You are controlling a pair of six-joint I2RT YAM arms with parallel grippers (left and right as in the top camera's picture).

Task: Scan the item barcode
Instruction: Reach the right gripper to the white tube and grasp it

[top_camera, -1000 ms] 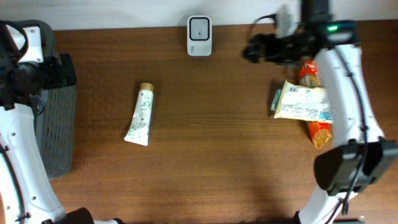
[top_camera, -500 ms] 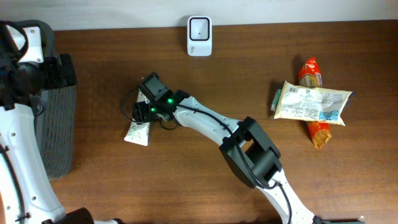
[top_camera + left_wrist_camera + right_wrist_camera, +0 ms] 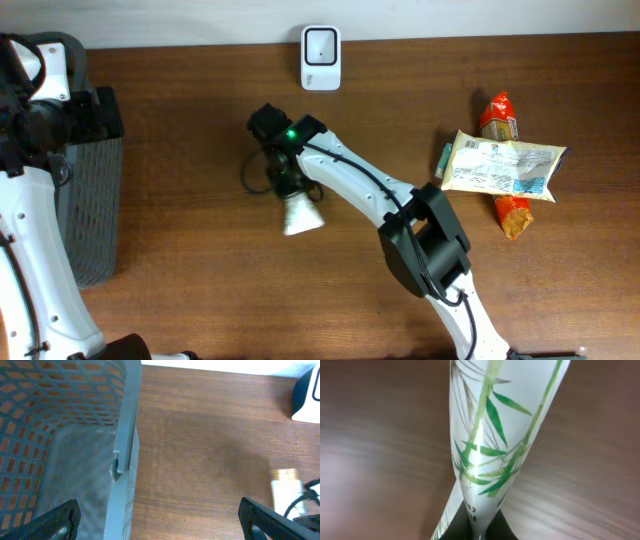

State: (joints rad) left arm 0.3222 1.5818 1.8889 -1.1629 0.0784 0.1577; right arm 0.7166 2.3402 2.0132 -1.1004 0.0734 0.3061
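- The right gripper (image 3: 475, 530) is clamped tight on the white tube (image 3: 495, 435) with green leaf print, pinching its narrow part between dark fingertips.
- The tube's body juts out past the jaws; from overhead its wide flat end (image 3: 300, 215) fans out just below the gripper (image 3: 285, 180), mid-table.
- The white scanner (image 3: 321, 57) stands beyond them at the far edge.
- The left gripper (image 3: 162, 520) hangs wide open, holding nothing, beside the grey basket (image 3: 60, 435).

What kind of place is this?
Probably a pretend shop checkout: a small white barcode scanner, a grey plastic mesh basket and a white leaf-printed tube.
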